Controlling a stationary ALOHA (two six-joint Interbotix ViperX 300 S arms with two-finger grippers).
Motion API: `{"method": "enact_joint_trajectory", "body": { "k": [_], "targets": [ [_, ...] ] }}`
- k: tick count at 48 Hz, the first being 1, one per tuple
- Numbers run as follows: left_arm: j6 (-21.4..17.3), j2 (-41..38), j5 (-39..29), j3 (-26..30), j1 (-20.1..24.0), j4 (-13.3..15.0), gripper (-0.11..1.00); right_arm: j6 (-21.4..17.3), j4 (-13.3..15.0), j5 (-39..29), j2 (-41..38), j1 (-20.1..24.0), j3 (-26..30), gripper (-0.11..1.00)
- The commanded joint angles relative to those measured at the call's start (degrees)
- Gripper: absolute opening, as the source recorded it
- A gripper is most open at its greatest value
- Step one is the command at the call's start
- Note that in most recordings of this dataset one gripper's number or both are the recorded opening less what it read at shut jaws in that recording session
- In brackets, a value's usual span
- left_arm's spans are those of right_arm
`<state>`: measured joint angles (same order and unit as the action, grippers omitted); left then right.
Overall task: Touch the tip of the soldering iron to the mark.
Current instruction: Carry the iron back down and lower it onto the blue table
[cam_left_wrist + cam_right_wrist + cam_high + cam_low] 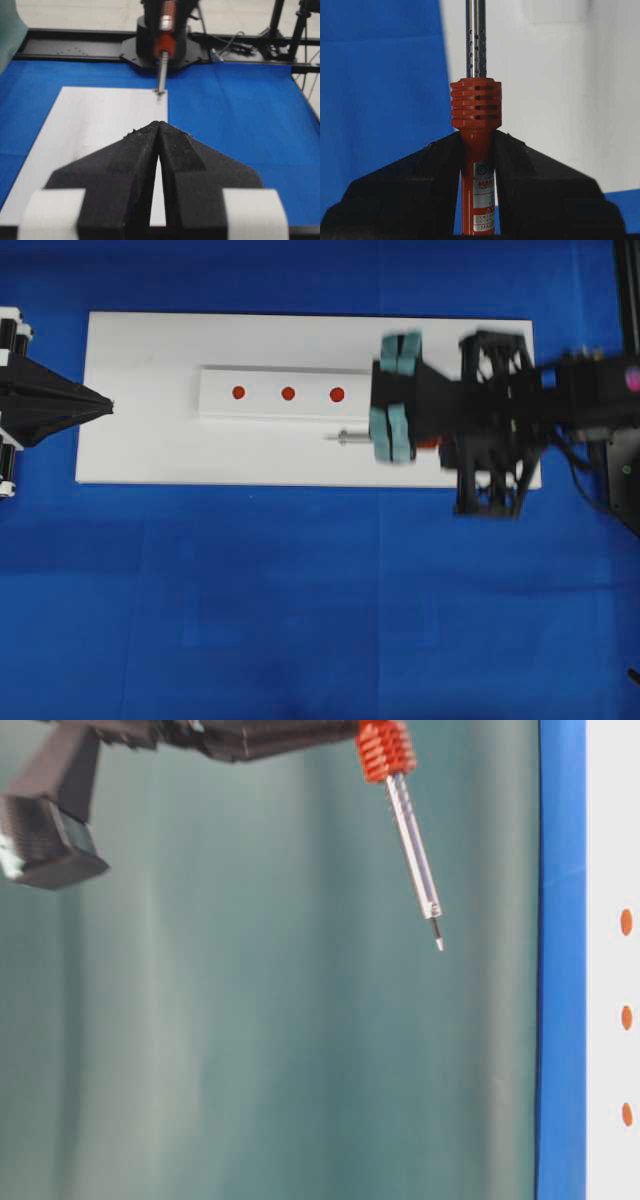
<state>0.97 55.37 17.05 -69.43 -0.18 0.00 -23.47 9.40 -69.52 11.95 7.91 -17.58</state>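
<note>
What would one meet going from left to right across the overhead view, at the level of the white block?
Left gripper → bare part of the white board → white block → first outer red dot → the mark → second outer red dot → right gripper.

Bright even light, slight blur
</note>
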Motion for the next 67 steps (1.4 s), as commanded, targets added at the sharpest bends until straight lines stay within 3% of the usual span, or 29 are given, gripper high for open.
{"method": "enact_joint_trajectory", "body": {
  "k": [1,12,27,48,67],
  "targets": [
    [0.09,-0.09,0.62,0.7,-0.18,-0.09,0.0,-3.34,1.05,0.35,1.05,3.69,0.53,0.07],
    [0.09,0.62,0.62,0.7,-0.18,-0.09,0.0,-14.94,3.16,0.09,0.35,12.74,0.53,0.07],
    [0.09,0.62,0.62,0.7,-0.18,-0.09,0.0,-20.74,3.16,0.53,-2.02,18.11,0.7,0.06],
    [0.09,0.26,0.62,0.62,-0.18,-0.09,0.0,-19.69,7.38,5.01,-7.82,15.47,5.71,0.07],
    [0.09,1.05,0.97,0.7,-0.18,-0.09,0.0,-12.48,7.12,7.91,-18.63,11.6,18.19,0.07]
  ]
}}
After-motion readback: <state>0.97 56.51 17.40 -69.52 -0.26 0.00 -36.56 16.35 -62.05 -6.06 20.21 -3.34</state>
